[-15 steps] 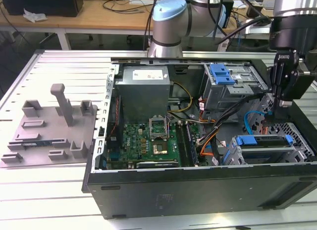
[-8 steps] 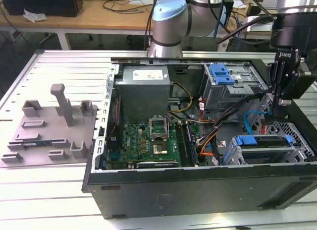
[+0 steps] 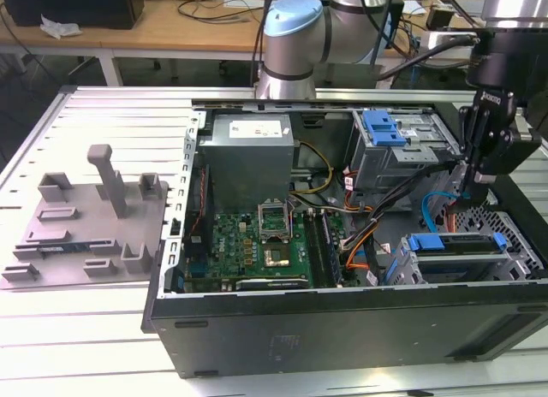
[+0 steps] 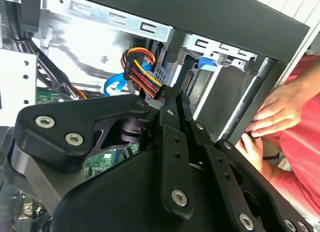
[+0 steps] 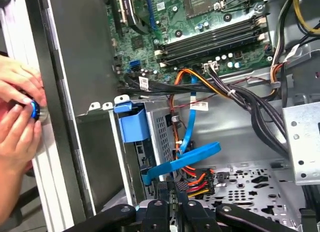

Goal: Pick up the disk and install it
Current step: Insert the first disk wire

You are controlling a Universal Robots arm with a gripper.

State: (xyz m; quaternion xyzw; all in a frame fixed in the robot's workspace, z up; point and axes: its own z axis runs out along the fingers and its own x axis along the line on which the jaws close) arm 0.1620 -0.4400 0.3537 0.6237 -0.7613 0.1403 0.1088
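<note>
Exterior view. Item: open computer case [image 3: 342, 328], lying on the slatted bench [image 3: 86, 115]. Item: my pincer [image 3: 470, 192], toward the exterior view's right, hanging tips-down inside the case, its two sides drawn nearly together, most likely on something between them. Item: disk [image 3: 454, 243], low toward the exterior view's right, seated in the drive cage [image 3: 522, 260] with its blue carrier uppermost, just below my pincer; I cannot tell whether they touch. Item: grey moulded fixture [image 3: 86, 217], on the bench toward the exterior view's left, apart from the case.

First wrist view. Item: my pincer [image 5: 172, 187], drawn nearly together, near a perforated metal panel [image 5: 250, 184]. Item: disk [image 5: 132, 124], blue carrier end showing at the cage mouth beside the case wall. Item: blue flat cable [image 5: 185, 157], running between disk and pincer. Item: motherboard [image 5: 200, 32], beyond the cables. Item: a person's hands [image 5: 17, 122], outside the case wall, holding a small blue-ringed part [image 5: 34, 110].

Second wrist view. Item: my pincer [image 4: 173, 94], tips nearly together, near a red, yellow and orange wire bundle [image 4: 142, 67]. Item: disk [image 4: 206, 63], a blue corner visible in the cage. Item: the person's hands [image 4: 270, 117], at the case edge.
</note>
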